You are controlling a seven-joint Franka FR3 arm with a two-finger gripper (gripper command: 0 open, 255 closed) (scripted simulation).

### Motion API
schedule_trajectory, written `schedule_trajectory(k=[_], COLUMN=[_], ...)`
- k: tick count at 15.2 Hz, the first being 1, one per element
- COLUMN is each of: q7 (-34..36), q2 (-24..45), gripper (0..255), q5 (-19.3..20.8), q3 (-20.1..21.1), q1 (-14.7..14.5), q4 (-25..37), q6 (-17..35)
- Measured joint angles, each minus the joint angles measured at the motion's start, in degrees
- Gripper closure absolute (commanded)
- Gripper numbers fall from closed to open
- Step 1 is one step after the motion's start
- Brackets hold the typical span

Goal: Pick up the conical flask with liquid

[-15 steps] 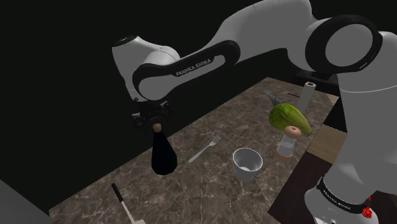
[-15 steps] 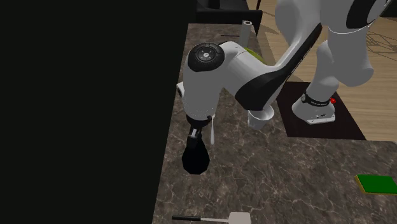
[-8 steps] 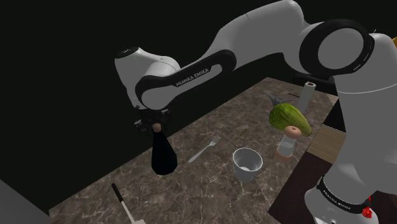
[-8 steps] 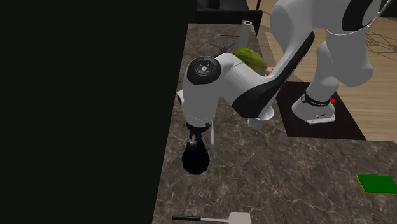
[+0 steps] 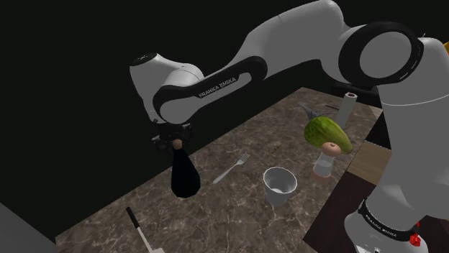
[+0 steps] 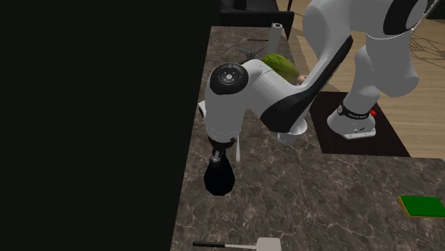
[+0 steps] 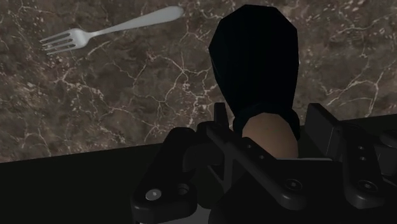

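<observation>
A black conical flask [image 5: 185, 177] with a tan stopper stands on the dark marble counter [image 5: 237, 208], near the edge that borders the black area. My black gripper [image 5: 175, 142] sits over its top, open around the stopper. From the second exterior view the flask [image 6: 219, 178] is directly below the gripper [image 6: 217, 152], with its base on the counter. In the wrist view the tan stopper [image 7: 272, 132] is between the gripper's open fingers, and the flask's black body [image 7: 254, 57] reaches away past the fingertips.
A fork [image 5: 232, 168] lies close beside the flask, and a white cup [image 5: 279, 186] stands further toward the stand. A green fruit [image 5: 327, 134], a small corked bottle [image 5: 325, 161] and a white roll [image 5: 347, 108] are at the far end. A black-handled utensil [image 5: 137, 228] lies near the front edge.
The gripper has dropped to the flask's stopper and its fingers are open around it. The flask stays where it stood.
</observation>
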State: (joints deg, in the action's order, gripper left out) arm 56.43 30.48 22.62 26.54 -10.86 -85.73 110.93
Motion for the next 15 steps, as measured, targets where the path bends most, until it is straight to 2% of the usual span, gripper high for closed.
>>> schedule_trajectory(k=[15], q7=[-2.1], q2=[-1.8], gripper=[255], q5=[-1.5], q3=[0.7], q1=[-0.5], q4=[7.0], q6=[-8.6])
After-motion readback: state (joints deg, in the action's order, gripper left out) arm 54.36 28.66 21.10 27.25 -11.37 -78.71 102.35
